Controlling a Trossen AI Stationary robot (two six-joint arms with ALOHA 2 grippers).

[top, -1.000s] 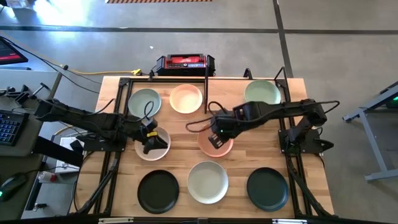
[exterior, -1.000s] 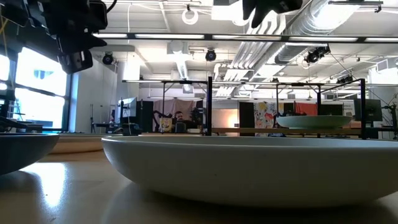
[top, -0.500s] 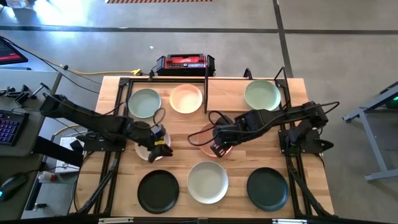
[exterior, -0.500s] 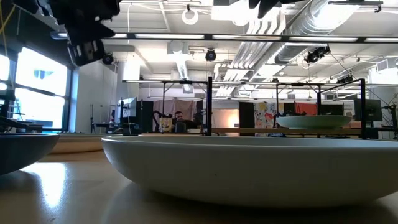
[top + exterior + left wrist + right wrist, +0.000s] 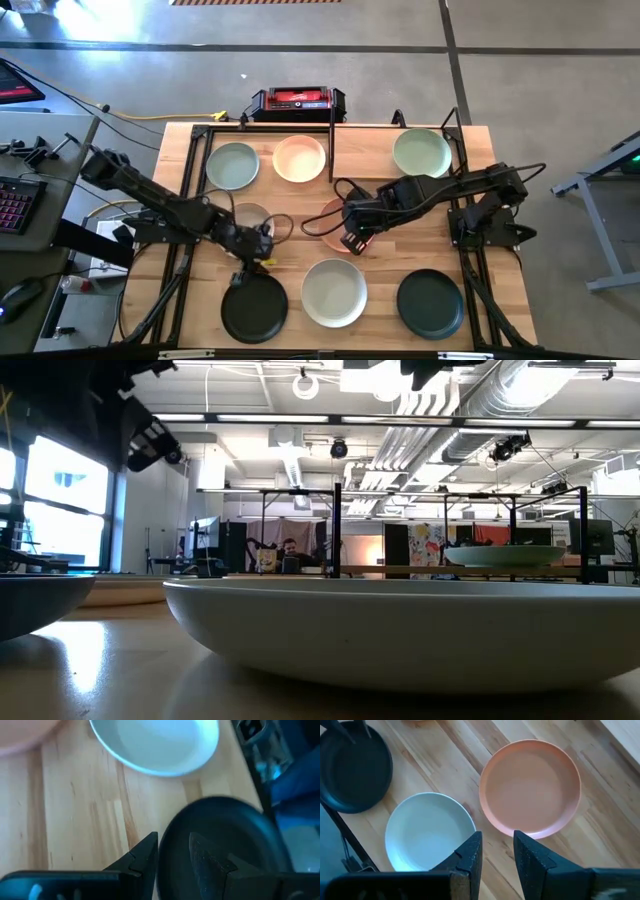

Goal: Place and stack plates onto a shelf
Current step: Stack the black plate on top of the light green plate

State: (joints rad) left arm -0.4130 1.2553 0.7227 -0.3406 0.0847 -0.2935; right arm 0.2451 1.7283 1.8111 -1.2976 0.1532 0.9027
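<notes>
**Table [image 5: 390, 250], light wood, plates and two arms: your stock at this moment.**

1. Shelf [image 5: 367, 150]: a wooden board in a black rod frame along the far edge of the table, with an upright divider [image 5: 331, 150] at its middle. Left of the divider you have a pale green plate [image 5: 233, 165] and a cream plate [image 5: 300, 158], side by side. Right of it one more green plate [image 5: 421, 152] lies alone.
2. Middle row: you have an off-white plate [image 5: 250, 215], partly hidden under the left arm, and a terracotta plate [image 5: 332, 222], partly under the right arm.
3. Near row, left to right and well apart: a black plate [image 5: 254, 308], a pale plate [image 5: 334, 293] and a dark plate [image 5: 430, 304].
4. Left claw [image 5: 252, 262]: it hangs over the far rim of the black plate. In its wrist view your left claw [image 5: 172, 838] shows its fingers a narrow gap apart, with that plate's rim below the gap. It has hold of nothing.
5. Right claw [image 5: 350, 240]: it sits above the near edge of the terracotta plate. Its wrist view shows the fingers slightly parted, with bare wood and the plate's rim between them. It has nothing in its grip.
6. Behind the table, on the floor: a red-and-black box [image 5: 297, 101].
</notes>
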